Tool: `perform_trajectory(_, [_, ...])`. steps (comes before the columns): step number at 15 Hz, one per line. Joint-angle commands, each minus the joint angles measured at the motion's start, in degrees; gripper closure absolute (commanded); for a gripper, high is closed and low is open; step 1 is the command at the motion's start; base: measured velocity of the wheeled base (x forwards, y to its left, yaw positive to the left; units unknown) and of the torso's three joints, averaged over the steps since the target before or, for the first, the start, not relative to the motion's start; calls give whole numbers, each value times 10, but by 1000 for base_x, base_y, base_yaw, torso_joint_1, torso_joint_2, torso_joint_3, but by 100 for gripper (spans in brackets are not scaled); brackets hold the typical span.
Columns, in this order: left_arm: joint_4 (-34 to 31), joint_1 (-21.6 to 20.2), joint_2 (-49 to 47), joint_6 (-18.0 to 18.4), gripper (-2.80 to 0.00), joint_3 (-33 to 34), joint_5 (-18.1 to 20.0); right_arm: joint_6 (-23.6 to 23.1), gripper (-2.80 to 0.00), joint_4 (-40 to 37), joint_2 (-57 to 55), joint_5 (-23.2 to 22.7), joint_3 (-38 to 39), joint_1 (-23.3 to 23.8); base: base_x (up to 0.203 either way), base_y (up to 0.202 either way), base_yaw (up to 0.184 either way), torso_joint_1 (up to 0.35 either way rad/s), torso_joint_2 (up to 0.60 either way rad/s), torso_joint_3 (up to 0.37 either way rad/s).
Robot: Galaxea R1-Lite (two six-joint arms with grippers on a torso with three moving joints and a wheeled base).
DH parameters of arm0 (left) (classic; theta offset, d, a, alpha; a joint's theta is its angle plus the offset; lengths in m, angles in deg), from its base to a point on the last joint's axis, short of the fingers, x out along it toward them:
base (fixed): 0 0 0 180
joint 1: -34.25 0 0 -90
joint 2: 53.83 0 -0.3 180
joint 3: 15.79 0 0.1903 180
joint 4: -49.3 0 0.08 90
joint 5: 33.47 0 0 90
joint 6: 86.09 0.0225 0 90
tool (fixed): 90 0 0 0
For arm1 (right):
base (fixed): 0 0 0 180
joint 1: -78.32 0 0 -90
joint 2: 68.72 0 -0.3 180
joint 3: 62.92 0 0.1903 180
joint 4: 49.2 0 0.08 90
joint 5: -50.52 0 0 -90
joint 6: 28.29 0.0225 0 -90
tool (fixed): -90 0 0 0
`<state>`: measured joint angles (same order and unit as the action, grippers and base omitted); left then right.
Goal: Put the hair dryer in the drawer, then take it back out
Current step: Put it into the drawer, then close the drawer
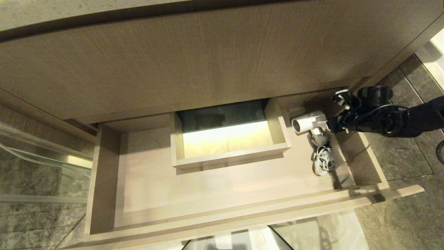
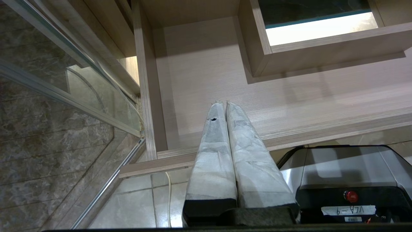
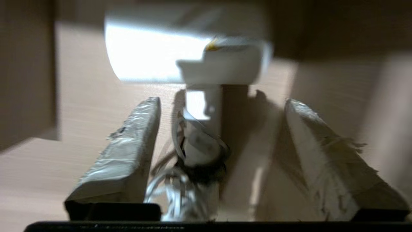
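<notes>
A white label reading "VLA-9" [image 2: 348, 210] sits upside down on the robot base. The small white hair dryer [image 1: 309, 124] lies at the right end of the wide light wood-grain drawer [image 1: 222, 218], beside its box-shaped cut-out [image 1: 229, 157]. The right gripper [image 3: 222, 135] has its jaws apart around the handle; the left gripper [image 2: 224, 106] has its jaws together.

Place: looked like a home bathroom.
Vanity: wood-grain drawer [image 1: 104, 180] with box-shaped cut-out [image 1: 229, 152], as for sink plumbing.
Floor: grey stone tiles [image 1: 399, 152].
Side: glass panel [image 2: 64, 83] in metal frame.
Contents: hair dryer [image 1: 308, 124].
</notes>
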<state>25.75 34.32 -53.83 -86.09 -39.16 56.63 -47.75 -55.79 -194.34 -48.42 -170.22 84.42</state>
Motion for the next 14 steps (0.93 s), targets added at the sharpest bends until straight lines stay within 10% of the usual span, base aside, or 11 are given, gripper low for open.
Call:
perform_trajectory(1, [0,0,0,0,0,1,0,24,-198,-2,136,0,74,11,0,0,0,0,0,0])
perform_trajectory(2, [0,0,0,0,0,1,0,32,0,-7,183,-1,113,16,0,0,0,0,0,0])
perform_trajectory(14, [0,0,0,0,0,1,0,-23,0,-88,489,106,627,53,0,0,0,0,0,0])
